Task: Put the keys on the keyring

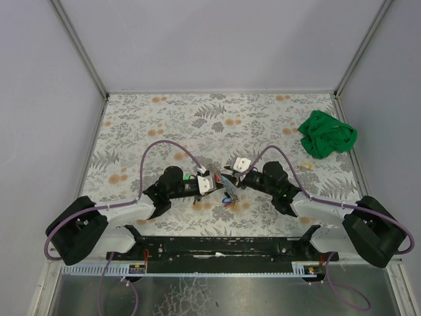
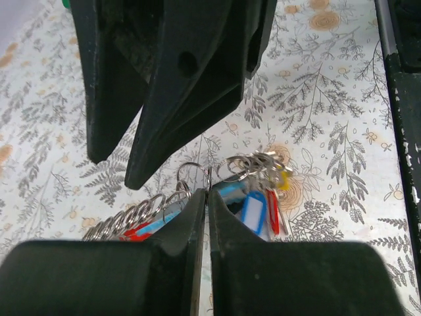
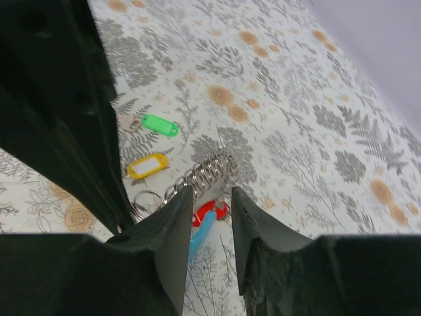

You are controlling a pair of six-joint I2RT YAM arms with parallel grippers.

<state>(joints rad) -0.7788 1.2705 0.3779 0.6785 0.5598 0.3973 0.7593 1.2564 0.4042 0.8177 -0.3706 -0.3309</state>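
A bunch of steel rings (image 2: 245, 166) with blue, red and yellow tags (image 2: 253, 212) hangs from my left gripper over mid-table (image 1: 230, 192). My left gripper (image 2: 208, 194) is shut on a thin keyring (image 2: 192, 172) at the bunch's edge, beside a chain of rings (image 2: 131, 217). My right gripper (image 3: 210, 197) is open just above the ring chain (image 3: 205, 172) and a red tag (image 3: 209, 214), holding nothing. The green key (image 3: 161, 125) and the yellow key (image 3: 146, 166) lie flat on the cloth beyond it. The two grippers (image 1: 219, 189) (image 1: 231, 179) nearly touch.
A crumpled green cloth (image 1: 327, 135) lies at the far right, with a small yellow bit (image 1: 306, 166) near it. The table has a floral cover (image 1: 197, 118). Grey walls close in the back and sides. A black rail (image 1: 217, 245) runs along the near edge.
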